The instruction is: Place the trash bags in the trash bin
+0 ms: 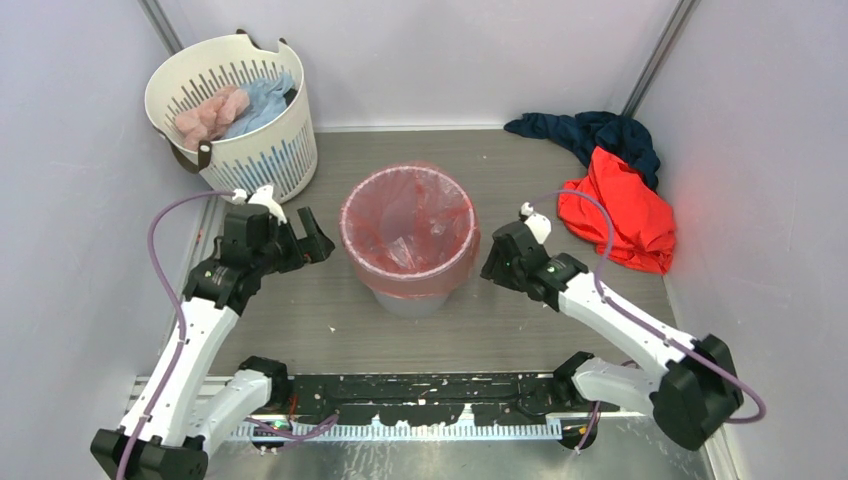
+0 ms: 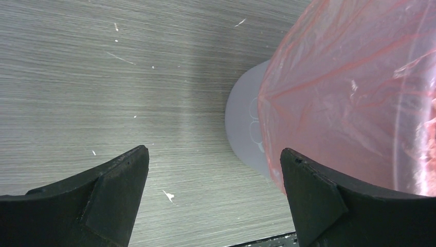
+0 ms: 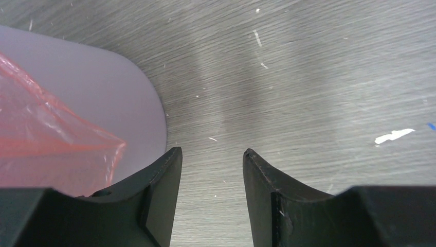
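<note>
The light grey trash bin (image 1: pixel 418 301) stands in the middle of the floor. The translucent red-pink trash bag (image 1: pixel 408 225) lines it, with its edge folded down over the rim. My left gripper (image 1: pixel 312 242) hovers just left of the bin, jaws wide open and empty. In the left wrist view the bag (image 2: pixel 355 87) and the bin wall (image 2: pixel 244 123) fill the right side, beside my gripper (image 2: pixel 214 154). My right gripper (image 1: pixel 497 262) sits just right of the bin, jaws parted with only floor between them. Its wrist view shows the bag (image 3: pixel 46 139) and bin (image 3: pixel 113 98) left of the gripper (image 3: pixel 212 154).
A white slotted laundry basket (image 1: pixel 235 110) holding pink and blue cloths stands at the back left. A red-orange garment (image 1: pixel 620 210) and a dark blue one (image 1: pixel 590 130) lie at the back right. Grey walls close in on three sides.
</note>
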You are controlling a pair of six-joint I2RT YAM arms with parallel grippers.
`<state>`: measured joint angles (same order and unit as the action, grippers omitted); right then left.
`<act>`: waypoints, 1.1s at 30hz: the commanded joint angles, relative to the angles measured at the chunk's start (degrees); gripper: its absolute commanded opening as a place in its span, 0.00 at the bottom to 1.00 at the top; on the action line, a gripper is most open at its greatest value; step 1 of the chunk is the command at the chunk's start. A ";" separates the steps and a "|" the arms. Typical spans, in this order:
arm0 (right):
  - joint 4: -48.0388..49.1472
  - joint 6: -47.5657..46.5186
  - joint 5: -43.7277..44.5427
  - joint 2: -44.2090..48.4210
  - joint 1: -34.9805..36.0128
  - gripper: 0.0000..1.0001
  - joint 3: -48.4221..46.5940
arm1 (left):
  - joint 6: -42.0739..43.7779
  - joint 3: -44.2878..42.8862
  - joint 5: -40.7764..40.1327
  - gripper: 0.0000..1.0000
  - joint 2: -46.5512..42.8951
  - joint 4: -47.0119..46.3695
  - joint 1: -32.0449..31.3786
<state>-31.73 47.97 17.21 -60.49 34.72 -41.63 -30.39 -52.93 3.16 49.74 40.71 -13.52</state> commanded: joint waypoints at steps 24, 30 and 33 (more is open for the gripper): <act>9.60 -4.55 -10.84 -11.24 -0.10 0.60 -10.27 | -4.42 8.14 11.42 1.00 17.69 -21.95 -1.97; 7.19 -3.87 -6.71 -11.38 -0.12 0.60 -10.46 | -4.88 6.00 11.14 1.00 20.74 -23.26 -2.86; 5.51 -3.56 -5.02 -10.11 -0.16 0.60 -9.83 | -5.03 4.95 11.19 1.00 22.78 -24.05 -3.70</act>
<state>-26.13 43.46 9.61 -72.27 34.28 -49.32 -34.39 -44.71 11.31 70.81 22.17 -15.66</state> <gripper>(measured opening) 0.596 0.994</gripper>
